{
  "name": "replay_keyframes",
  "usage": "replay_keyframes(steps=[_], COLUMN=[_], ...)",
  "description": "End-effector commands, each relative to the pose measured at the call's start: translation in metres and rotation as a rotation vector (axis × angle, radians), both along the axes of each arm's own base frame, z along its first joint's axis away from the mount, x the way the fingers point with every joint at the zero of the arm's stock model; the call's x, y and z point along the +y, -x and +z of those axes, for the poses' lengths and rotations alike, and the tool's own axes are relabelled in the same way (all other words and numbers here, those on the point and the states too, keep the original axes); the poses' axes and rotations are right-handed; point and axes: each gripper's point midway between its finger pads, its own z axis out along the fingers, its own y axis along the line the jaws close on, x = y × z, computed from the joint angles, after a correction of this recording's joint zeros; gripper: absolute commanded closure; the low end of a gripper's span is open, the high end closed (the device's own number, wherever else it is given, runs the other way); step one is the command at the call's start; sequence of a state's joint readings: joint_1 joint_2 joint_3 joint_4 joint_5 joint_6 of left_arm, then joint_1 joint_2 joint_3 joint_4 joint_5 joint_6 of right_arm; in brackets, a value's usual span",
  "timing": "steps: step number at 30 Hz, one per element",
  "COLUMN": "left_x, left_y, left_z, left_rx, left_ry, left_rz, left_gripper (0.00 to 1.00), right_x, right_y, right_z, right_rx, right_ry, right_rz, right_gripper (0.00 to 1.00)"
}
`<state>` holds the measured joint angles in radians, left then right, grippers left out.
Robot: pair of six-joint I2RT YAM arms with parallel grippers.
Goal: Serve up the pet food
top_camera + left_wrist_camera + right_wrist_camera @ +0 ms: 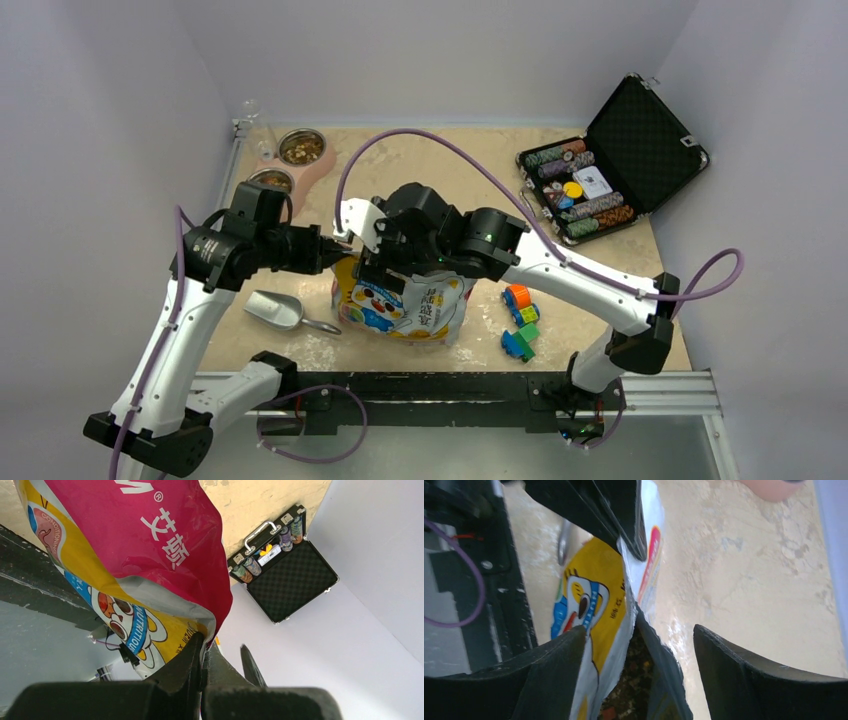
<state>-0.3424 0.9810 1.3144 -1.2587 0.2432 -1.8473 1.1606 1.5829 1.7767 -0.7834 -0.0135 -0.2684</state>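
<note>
Pet food, small brown kibble, sits inside the crinkly white, yellow and red cartoon-cat bag, at mid-table between the arms. Left gripper is pinched tight on the bag's top edge, likely to hold the mouth up. Right gripper is spread wide astride the open lip and clamps nothing; probably placed to part the mouth. Grey metal scoop lies just left of the bag. Pink stand with two steel bowls sits far left.

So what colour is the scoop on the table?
Silver: the scoop is shiny metal, clearest in the top view.
</note>
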Motion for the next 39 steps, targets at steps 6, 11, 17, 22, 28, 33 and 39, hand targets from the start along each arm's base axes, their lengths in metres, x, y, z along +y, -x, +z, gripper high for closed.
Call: replay_keyframes(steps=[6,11,17,22,28,33,39], left_x=[-0.005,0.009,0.01,0.012,0.019,0.022,0.025], left_y=[-0.008,-0.018,-0.023,-0.018,-0.014,-0.015,-0.015], left_z=[0.04,0.045,0.044,0.043,0.041,0.04,0.039], left_rx=[-0.14,-0.19,-0.197,-0.187,-0.19,-0.196,-0.193], left_ry=[0.049,-0.034,-0.036,-0.037,-0.052,-0.043,-0.049], left_rz=[-0.019,0.015,0.034,0.034,0.068,0.098,0.118], left_gripper=[1.0,1.0,1.0,1.0,1.0,1.0,1.0], right_x=[-0.049,-0.078,-0.1,-0.109,-0.127,-0.141,-0.167], right_y=[-0.01,0.008,0.013,0.007,0.008,0.018,0.009], right_z=[-0.013,-0.025,-0.037,-0.043,-0.033,-0.043,-0.05], right_rx=[-0.09,0.001,0.052,0.018,0.006,0.036,-0.013], right_ry=[0.113,0.137,0.121,0.109,0.03,0.032,0.082], right_rz=[-0.12,-0.175,-0.198,-0.243,-0.306,-0.289,-0.37], right_gripper=[0.75,1.0,0.89,0.99,1.0,0.89,1.0])
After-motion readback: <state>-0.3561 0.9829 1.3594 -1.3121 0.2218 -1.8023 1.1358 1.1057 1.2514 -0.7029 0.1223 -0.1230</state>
